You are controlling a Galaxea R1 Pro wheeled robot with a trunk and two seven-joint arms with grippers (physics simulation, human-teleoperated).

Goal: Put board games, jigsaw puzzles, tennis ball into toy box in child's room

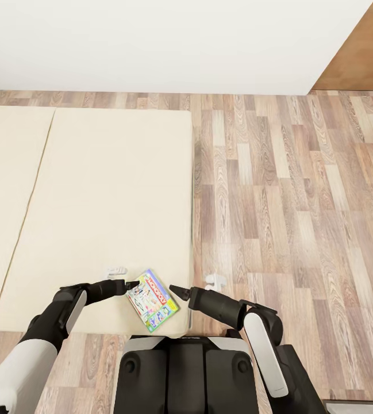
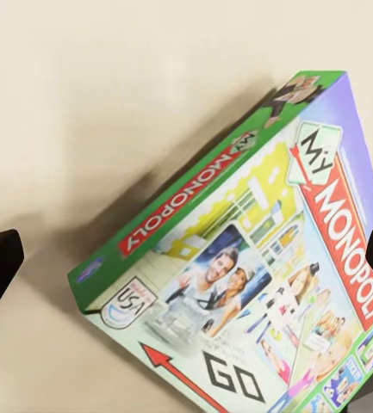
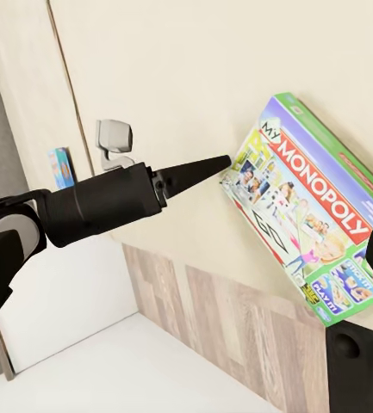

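The Monopoly board game [image 1: 152, 300] is lying on the bed [image 1: 94, 201] near its edge. The left claw [image 1: 132, 284] is hovering released at its corner; straddle both box edges squarely before clenching. The right claw [image 1: 175, 289] is waiting nearby; its jaws are open.

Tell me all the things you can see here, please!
Monopoly box: one, white with green edges and red logo, on the bed's near corner between the two arms.
Small box: one, blue, farther along the bed, seen past the left arm.
Bed: one, beige mattress, left half of the head view.
Floor: wood planks, right of the bed.
Wall: white, at the far end.
Left gripper: black, jaws apart, at the Monopoly box's left side.
Right gripper: black, just right of the box; whether it touches is unclear.
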